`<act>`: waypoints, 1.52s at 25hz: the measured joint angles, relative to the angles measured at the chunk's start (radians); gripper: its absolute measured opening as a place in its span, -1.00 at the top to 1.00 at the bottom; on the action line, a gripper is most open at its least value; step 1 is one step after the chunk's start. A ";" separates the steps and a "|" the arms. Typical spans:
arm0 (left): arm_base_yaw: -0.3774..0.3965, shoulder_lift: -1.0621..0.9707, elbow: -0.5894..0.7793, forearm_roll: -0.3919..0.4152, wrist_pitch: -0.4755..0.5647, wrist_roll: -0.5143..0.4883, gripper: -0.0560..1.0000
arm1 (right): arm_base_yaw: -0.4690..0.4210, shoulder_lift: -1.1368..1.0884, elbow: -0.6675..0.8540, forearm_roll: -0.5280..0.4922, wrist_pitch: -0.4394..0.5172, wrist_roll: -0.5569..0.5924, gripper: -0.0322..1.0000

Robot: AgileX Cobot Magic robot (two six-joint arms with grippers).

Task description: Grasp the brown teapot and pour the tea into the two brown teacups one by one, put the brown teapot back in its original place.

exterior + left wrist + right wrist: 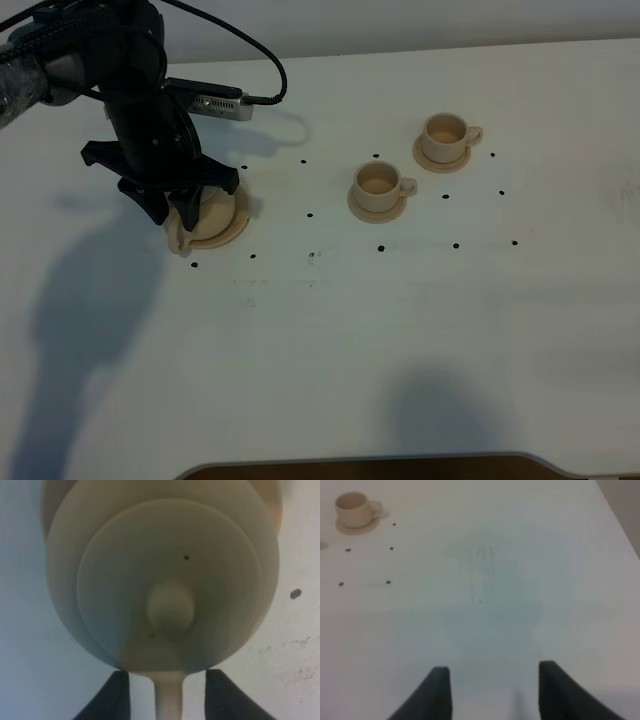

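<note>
One brown teapot stands on one wide saucer. There are two brown teacups, the nearer cup and the farther cup. Each has its own small saucer, so two. One bench carries everything. Two grippers show: the left gripper and the right gripper. At least twelve small black dots mark the bench.
</note>
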 joint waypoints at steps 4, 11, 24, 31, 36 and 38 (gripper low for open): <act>0.000 -0.004 0.000 0.000 0.000 0.001 0.18 | 0.000 0.000 0.000 0.000 0.000 0.000 0.16; 0.000 -0.020 0.000 -0.023 -0.001 0.003 0.18 | 0.000 0.000 0.000 0.000 0.000 0.000 0.16; 0.019 -0.048 0.060 0.009 -0.001 0.027 0.18 | 0.000 0.000 0.000 0.000 0.000 0.000 0.16; 0.020 -0.048 0.060 0.012 -0.001 0.027 0.18 | 0.000 0.000 0.000 0.000 0.000 0.000 0.16; 0.020 -0.034 0.060 0.000 -0.001 0.027 0.18 | 0.000 0.000 0.000 0.000 0.000 0.000 0.16; 0.020 -0.023 0.060 0.000 -0.001 0.027 0.18 | 0.000 0.000 0.000 0.000 0.000 0.000 0.16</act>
